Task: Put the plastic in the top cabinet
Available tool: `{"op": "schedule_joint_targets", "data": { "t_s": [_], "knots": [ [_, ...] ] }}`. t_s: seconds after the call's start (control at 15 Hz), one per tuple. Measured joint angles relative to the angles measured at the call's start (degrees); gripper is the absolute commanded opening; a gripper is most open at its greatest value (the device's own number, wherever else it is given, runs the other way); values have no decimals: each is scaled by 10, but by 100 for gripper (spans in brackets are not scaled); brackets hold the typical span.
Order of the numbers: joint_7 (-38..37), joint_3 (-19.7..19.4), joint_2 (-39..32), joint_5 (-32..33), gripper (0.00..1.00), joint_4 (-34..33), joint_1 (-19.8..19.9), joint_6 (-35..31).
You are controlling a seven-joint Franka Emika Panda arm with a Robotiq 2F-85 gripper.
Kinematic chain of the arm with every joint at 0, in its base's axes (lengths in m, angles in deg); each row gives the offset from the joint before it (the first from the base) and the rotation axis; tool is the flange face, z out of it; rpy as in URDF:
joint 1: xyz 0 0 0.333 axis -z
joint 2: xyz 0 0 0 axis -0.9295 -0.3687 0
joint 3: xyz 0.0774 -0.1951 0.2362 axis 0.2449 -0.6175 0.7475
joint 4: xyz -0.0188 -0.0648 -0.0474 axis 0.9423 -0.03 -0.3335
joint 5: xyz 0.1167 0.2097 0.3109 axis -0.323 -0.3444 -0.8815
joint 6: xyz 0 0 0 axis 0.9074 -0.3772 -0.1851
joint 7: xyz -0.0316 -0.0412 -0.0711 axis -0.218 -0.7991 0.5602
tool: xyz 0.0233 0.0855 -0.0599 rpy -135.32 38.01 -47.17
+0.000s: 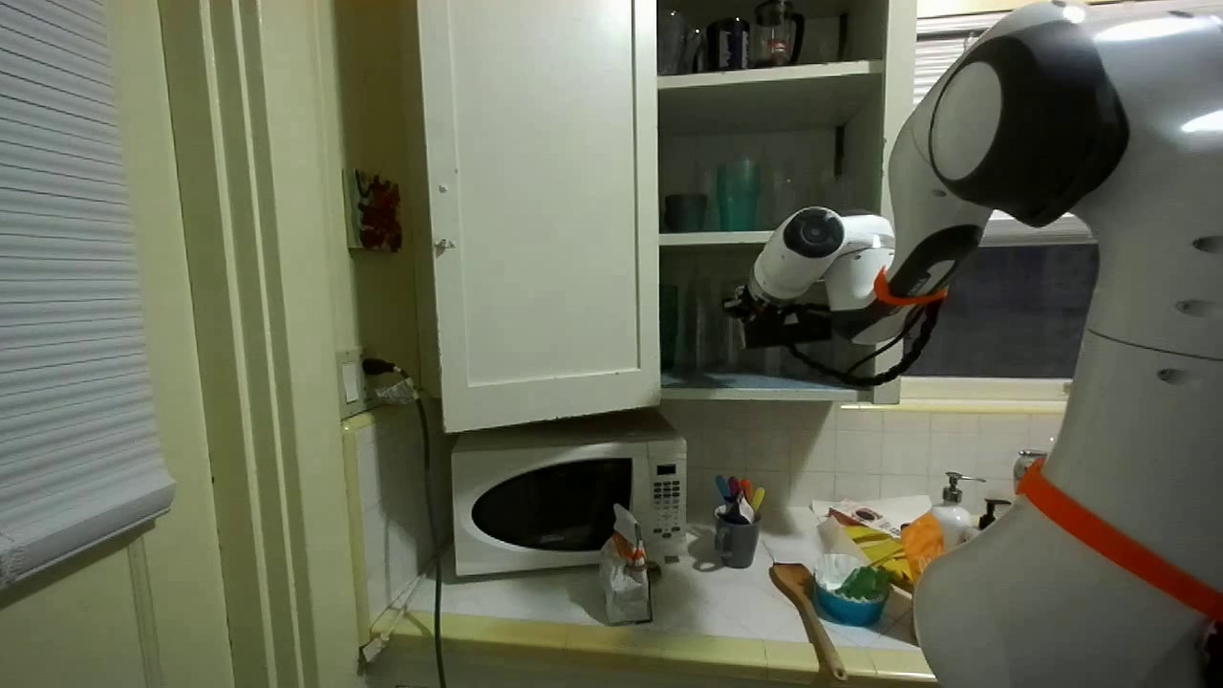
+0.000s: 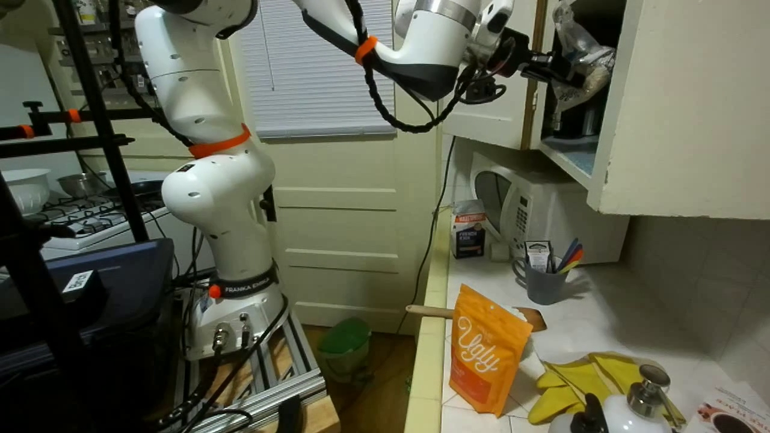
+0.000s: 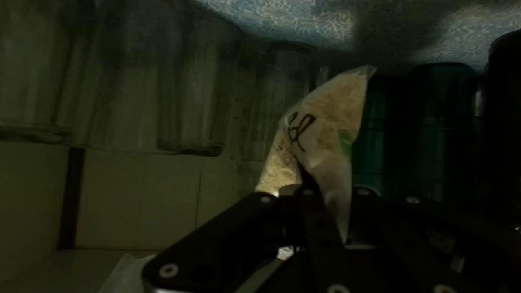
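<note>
A clear, crinkled plastic bag (image 2: 592,78), part-filled with pale, crumbly stuff, is held in the opening of the top cabinet (image 2: 692,114), above the bottom shelf (image 1: 764,393). Its loose upper end stands up over the fuller middle. The wrist view shows dark handwriting and a small green patch on it — and a see-through corner tapering toward the blue patterned shelf lining (image 3: 276,16). How far inside the bag sits is hard to tell. The cabinet is white and wall-hung, its recessed-panel door (image 1: 549,210) standing open — shelves one above another inside.
</note>
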Motion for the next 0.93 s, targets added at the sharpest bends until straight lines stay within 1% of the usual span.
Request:
{"op": "schedule_joint_targets", "data": {
  "t_s": [0.2,0.27,0.33,0.4,0.47,0.53,0.8,0.87,0.93],
  "knots": [
    [7,12,-48,-8,3,-53,-7,0],
    [10,15,-63,-8,27,-69,-10,0],
    [12,19,-77,-8,38,-84,-12,1],
    [13,22,-91,-12,44,-98,-14,3],
    [19,25,-103,-17,53,-108,-16,5],
    [26,26,-114,-24,59,-116,-16,6],
    [56,25,-131,-48,91,-126,-15,6],
    [62,24,-129,-48,97,-125,-14,6],
    [69,23,-123,-48,100,-121,-14,5]
  ]
}}
